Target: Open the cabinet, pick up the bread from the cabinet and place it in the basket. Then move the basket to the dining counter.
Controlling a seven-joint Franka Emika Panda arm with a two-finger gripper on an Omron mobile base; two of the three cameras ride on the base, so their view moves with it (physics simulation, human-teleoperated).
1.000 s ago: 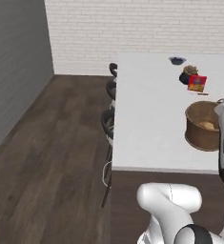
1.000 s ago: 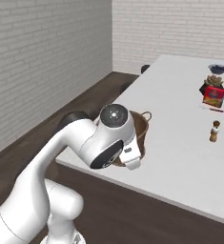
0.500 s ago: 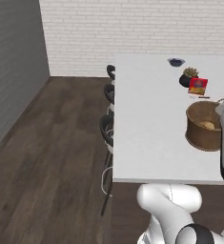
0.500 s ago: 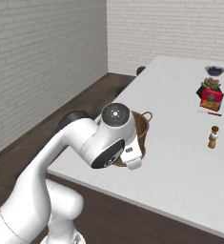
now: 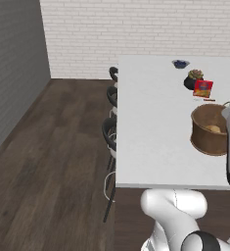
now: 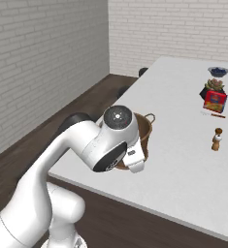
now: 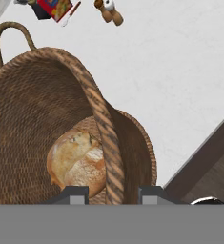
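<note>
The brown woven basket [image 5: 204, 138] [image 6: 146, 127] [image 7: 32, 109] is at the dining counter's [image 5: 155, 122] [image 6: 183, 160] [image 7: 180, 71] near end. The golden-brown bread [image 5: 214, 129] [image 7: 77, 162] lies inside on its bottom. In the hand view my gripper [image 7: 114, 194] is shut on the basket's rim, with one fingertip inside the wall and one outside. I cannot tell whether the basket's base touches the counter. In the right base view my arm hides most of the basket. The cabinet is out of view.
At the counter's far end are a red packet [image 5: 203, 88] [image 6: 215, 101], a dark pot with a plant [image 5: 194, 78] [image 6: 211, 87] and a blue bowl [image 5: 180, 63] [image 6: 218, 71]. A small wooden pepper mill [image 6: 216, 139] [image 7: 108, 10] stands mid-counter. Dark stools [image 5: 110, 132] line its left side.
The whole scene has shifted slightly in both base views, so the camera has moved. The basket stays in my grip, in the same place relative to the arm.
</note>
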